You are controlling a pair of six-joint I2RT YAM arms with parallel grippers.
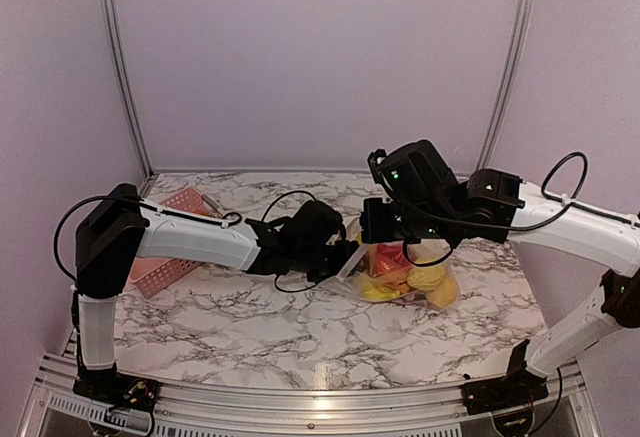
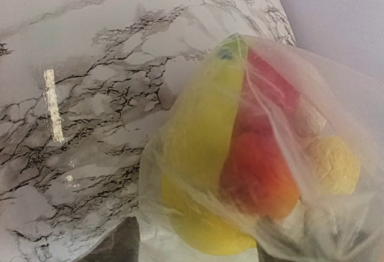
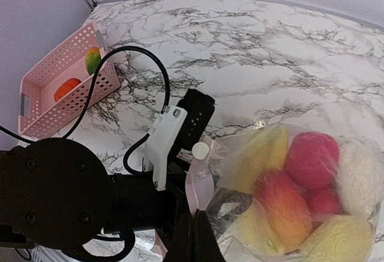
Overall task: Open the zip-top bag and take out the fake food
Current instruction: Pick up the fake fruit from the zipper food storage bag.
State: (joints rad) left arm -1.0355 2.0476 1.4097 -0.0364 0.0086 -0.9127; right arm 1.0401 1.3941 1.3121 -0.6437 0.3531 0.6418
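The clear zip-top bag [image 1: 408, 275] lies at the table's middle right, and the fake food [image 3: 282, 202] shows through its plastic: a yellow banana [image 2: 204, 112], red and orange pieces, a lemon [image 2: 333, 163]. My right gripper [image 3: 198, 233] is shut on the bag's pink zip strip [image 3: 199, 181] and holds that edge up. My left gripper [image 2: 195, 247] reaches in from the left. Its jaws stand wide apart with the bag's near end between them, and one dark finger [image 3: 231, 205] shows through the plastic. In the top view the two grippers meet at the bag's left end [image 1: 358, 249].
A pink slatted basket [image 3: 78, 97] stands at the table's far left, with a green piece and an orange piece in it. The left arm's black cable [image 3: 135, 64] loops over the marble between basket and bag. A wall rises behind the table.
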